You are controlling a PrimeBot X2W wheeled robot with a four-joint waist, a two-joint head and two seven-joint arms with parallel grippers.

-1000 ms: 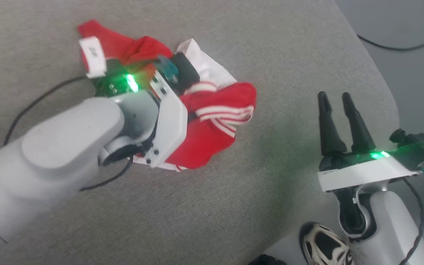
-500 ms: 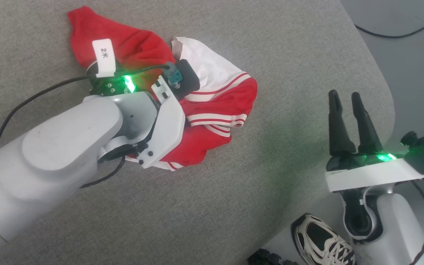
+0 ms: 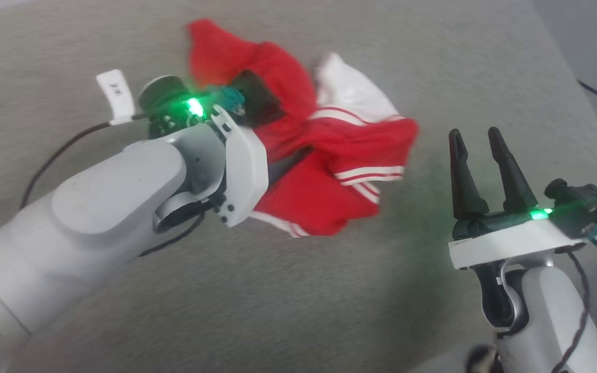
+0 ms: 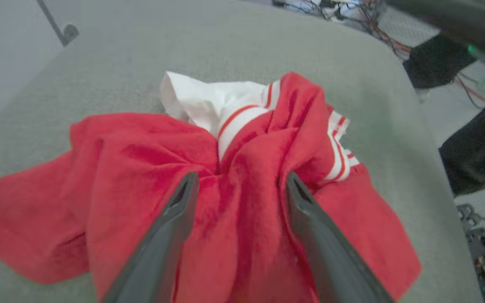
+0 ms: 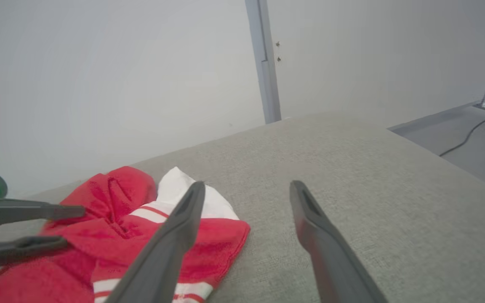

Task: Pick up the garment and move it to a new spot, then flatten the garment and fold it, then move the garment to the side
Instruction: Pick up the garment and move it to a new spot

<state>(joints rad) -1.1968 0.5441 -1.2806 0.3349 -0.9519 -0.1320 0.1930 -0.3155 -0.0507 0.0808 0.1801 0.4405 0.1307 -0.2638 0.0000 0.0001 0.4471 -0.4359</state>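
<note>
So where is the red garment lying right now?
In the head view the garment lies crumpled on the grey cushion, upper centre, with the open left gripper over it. The right gripper stands apart to its right.

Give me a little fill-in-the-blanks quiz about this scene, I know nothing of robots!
The crumpled garment is mostly ___ with white parts.
It lies on a ___ upholstered surface.
The left pincer, above the garment, stands ___, not shut.
The right pincer holds ___.
Missing: red; grey; open; nothing.
</note>
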